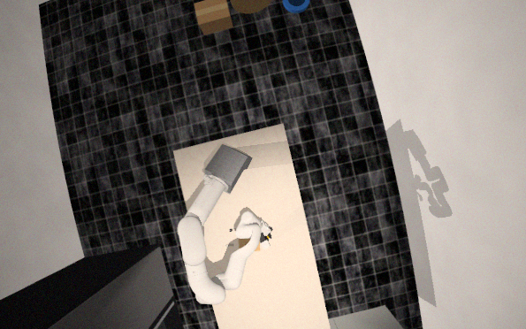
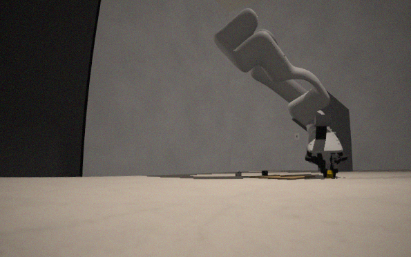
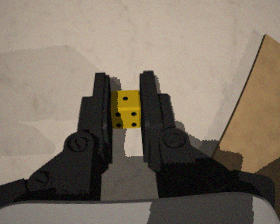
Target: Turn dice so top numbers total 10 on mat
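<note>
My gripper (image 3: 125,92) is shut on a yellow die (image 3: 128,108) with black pips, held between the two black fingers. In the exterior view the die (image 2: 329,173) is right at the table surface, just past the right end of the tan mat (image 2: 281,177); I cannot tell whether it touches. In the wrist view the mat (image 3: 260,116) lies to the right of the fingers, and the die is over bare table beside it. A black die (image 2: 264,173) and a small grey die (image 2: 238,173) stand further left by the mat. From above, the gripper (image 1: 266,236) hides most of the mat.
The arm's grey base block (image 1: 227,167) stands at the table's far end. A dark cabinet (image 1: 72,292) stands left of the table. A cardboard box (image 1: 212,15) and a blue ring (image 1: 296,4) lie on the tiled floor far away.
</note>
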`<action>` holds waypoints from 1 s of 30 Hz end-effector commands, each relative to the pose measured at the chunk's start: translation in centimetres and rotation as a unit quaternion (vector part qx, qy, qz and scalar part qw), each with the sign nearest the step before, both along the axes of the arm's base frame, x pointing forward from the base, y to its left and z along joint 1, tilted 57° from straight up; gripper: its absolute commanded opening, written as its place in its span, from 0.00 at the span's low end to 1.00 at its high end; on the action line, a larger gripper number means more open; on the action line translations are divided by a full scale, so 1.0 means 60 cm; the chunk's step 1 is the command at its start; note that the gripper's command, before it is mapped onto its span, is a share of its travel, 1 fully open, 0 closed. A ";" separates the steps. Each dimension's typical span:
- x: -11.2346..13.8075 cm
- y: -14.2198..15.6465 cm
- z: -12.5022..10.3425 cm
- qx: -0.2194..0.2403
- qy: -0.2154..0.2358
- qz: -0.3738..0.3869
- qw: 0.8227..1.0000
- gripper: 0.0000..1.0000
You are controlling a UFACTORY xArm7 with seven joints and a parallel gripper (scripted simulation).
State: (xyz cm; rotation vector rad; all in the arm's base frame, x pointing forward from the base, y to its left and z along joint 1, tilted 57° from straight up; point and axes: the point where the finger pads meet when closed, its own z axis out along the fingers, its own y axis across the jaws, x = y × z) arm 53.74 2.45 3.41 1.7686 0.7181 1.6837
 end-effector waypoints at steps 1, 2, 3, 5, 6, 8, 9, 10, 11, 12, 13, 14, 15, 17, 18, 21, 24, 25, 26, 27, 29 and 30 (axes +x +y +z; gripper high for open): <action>0.000 0.003 0.000 0.001 0.000 0.001 1.000 0.11; 0.000 0.003 0.000 0.001 0.000 0.001 1.000 0.11; 0.000 0.003 0.000 0.001 0.000 0.001 1.000 0.11; 0.000 0.003 0.000 0.001 0.000 0.001 1.000 0.11; 0.000 0.003 0.000 0.001 0.000 0.001 1.000 0.11; 0.000 0.003 0.000 0.001 0.000 0.001 1.000 0.11; 0.000 0.003 0.000 0.001 0.000 0.001 1.000 0.11; 0.000 0.003 0.000 0.001 0.000 0.001 1.000 0.11; 0.000 0.003 0.000 0.001 0.000 0.001 1.000 0.11; 0.000 0.003 0.000 0.001 0.000 0.001 1.000 0.11; 0.000 0.003 0.000 0.001 0.000 0.001 1.000 0.11; 0.000 0.003 0.000 0.001 0.000 0.001 1.000 0.11; 0.000 0.003 0.000 0.001 0.000 0.001 1.000 0.11; 0.000 0.003 0.000 0.001 0.000 0.001 1.000 0.15; 0.000 0.003 0.000 0.001 0.000 0.001 1.000 0.15; 0.000 0.003 0.000 0.001 0.000 0.001 1.000 0.19; 0.000 0.003 0.000 0.001 0.000 0.001 1.000 0.23; 0.000 0.003 0.000 0.001 0.000 0.001 1.000 0.23; 0.000 0.003 0.000 0.001 0.000 0.001 1.000 0.27; 0.000 0.003 0.000 0.001 0.000 0.001 1.000 0.27; 0.000 0.003 0.000 0.001 0.000 0.001 1.000 0.31; 0.000 0.003 0.000 0.001 0.000 0.001 1.000 0.31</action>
